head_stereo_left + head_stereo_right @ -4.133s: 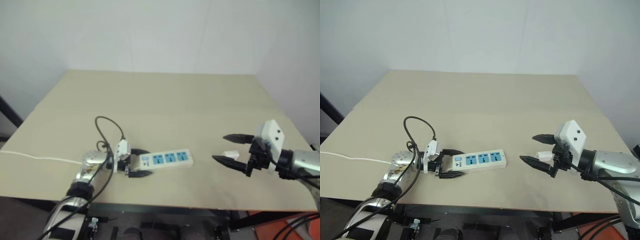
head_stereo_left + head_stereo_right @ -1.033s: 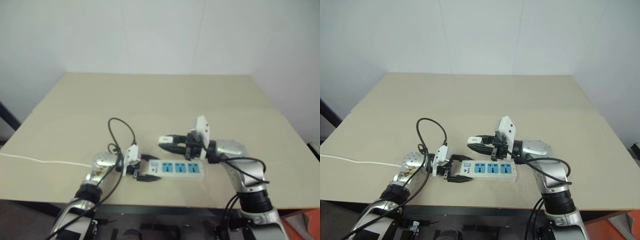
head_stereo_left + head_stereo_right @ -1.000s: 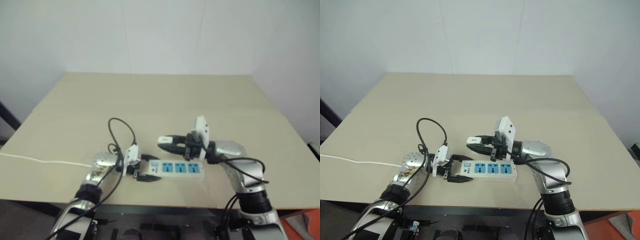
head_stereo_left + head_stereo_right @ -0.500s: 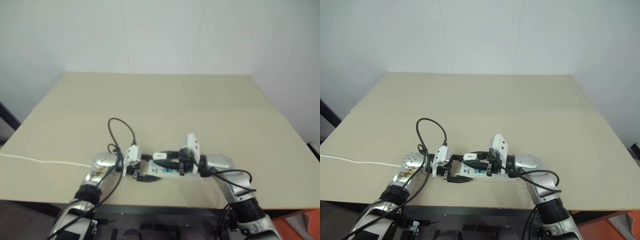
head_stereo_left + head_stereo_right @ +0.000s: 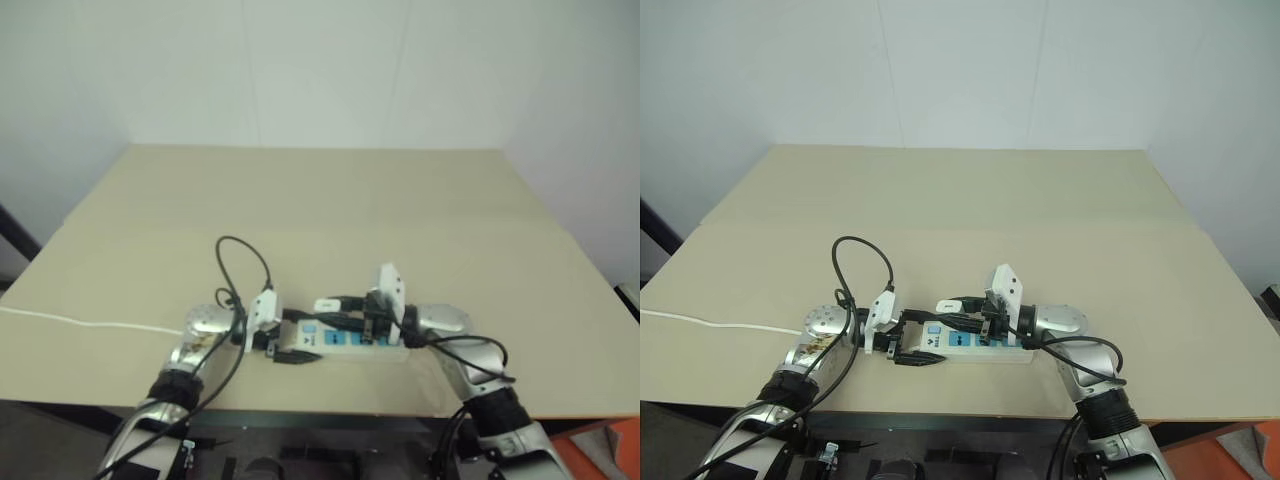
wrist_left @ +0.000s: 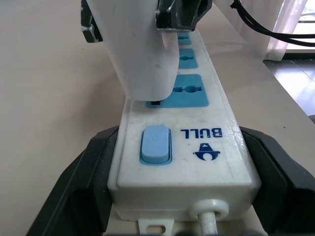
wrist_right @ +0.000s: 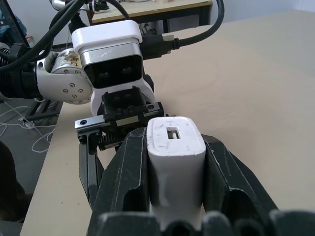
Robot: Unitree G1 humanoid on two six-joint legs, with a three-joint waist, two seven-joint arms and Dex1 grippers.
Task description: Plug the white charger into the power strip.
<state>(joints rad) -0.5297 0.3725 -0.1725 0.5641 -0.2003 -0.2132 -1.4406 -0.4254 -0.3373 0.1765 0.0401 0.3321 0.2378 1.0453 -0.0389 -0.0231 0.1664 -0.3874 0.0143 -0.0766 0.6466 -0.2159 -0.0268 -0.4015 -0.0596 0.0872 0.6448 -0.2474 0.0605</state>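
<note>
The power strip point(image 6: 216, 132) lies flat near the table's front edge, switch end toward my left arm. My left gripper point(image 5: 289, 341) is shut on that switch end, a black finger point(image 6: 78, 182) pressing each long side. The white charger point(image 7: 174, 157) is clamped between the fingers of my right gripper point(image 5: 333, 312), which reaches in from the right, low over the strip. In the left wrist view the charger point(image 6: 142, 54) stands upright with its base at the blue socket point(image 6: 189, 91) nearest the switch; a dark prong shows at the socket's edge.
The strip's thin white cord point(image 5: 80, 320) runs off the table's left edge. A black cable loop point(image 5: 243, 262) arches over my left wrist. The tan table point(image 5: 320, 200) stretches bare behind the strip, and its front edge is close below both arms.
My right gripper has come down and toward my left gripper with the charger, from off to the right of the strip to right over its switch-end socket. The left gripper and strip moved a little to the right and toward the front edge.
</note>
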